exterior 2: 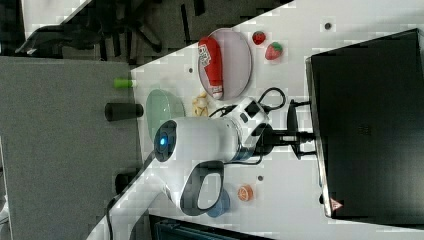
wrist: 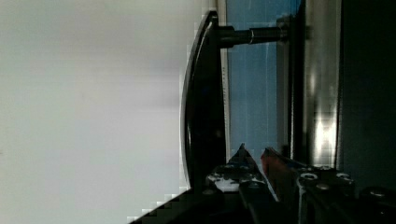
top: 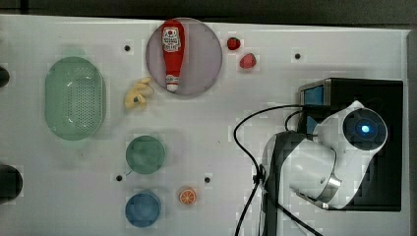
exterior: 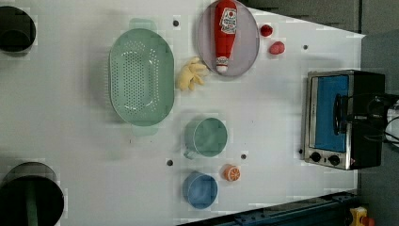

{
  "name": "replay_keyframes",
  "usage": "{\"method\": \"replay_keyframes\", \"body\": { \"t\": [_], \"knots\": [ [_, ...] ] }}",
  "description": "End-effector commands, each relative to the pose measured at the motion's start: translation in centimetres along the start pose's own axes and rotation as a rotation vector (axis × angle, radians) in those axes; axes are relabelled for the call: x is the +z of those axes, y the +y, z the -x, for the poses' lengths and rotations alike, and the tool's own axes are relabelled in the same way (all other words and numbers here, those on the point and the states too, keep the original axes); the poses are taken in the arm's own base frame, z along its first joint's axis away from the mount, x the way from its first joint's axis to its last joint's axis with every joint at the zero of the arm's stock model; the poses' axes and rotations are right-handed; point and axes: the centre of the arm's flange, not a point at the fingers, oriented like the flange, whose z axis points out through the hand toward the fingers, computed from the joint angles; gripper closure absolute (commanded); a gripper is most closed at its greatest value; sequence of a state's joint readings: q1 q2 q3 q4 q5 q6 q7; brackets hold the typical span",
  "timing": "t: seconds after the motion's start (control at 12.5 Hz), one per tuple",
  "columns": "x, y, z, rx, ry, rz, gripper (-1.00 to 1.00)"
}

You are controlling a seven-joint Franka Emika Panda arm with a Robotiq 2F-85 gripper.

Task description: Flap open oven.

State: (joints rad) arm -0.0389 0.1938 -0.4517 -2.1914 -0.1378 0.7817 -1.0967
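The oven (top: 366, 91) stands at the top view's right edge, black on top, with a silver frame and small knobs (exterior: 324, 158). Its blue glass door (exterior: 331, 110) looks shut against the frame. My gripper (wrist: 217, 179) reaches down at the door's dark bar handle (wrist: 201, 93). Both fingers are behind the bar next to the glass, so the gripper is not shut on the handle. The gripper (exterior: 342, 115) sits at the middle of the handle (exterior: 337, 101). My white arm (top: 324, 157) hangs over the oven's front and hides part of the door.
A ketchup bottle (top: 173, 51) lies on a round plate (top: 204, 56), with two strawberries (top: 241, 51) close by. A green colander (top: 74, 98), bananas (top: 137, 94), a green cup (top: 145, 154), a blue cup (top: 142, 209) and an orange slice (top: 187, 196) lie toward the top view's left. A black cable (top: 246, 147) loops beside the arm.
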Motion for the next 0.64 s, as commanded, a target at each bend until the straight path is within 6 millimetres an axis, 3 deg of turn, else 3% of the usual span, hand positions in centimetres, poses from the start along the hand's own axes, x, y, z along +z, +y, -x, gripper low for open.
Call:
{"method": "replay_keyframes", "body": {
  "t": [0.08,0.64],
  "knots": [
    [-0.2,-5.8,-1.8,-0.092,0.003,0.024,0.65],
    [2.4,-14.5,-2.2,-0.035,-0.029,0.250,0.65]
  ]
}}
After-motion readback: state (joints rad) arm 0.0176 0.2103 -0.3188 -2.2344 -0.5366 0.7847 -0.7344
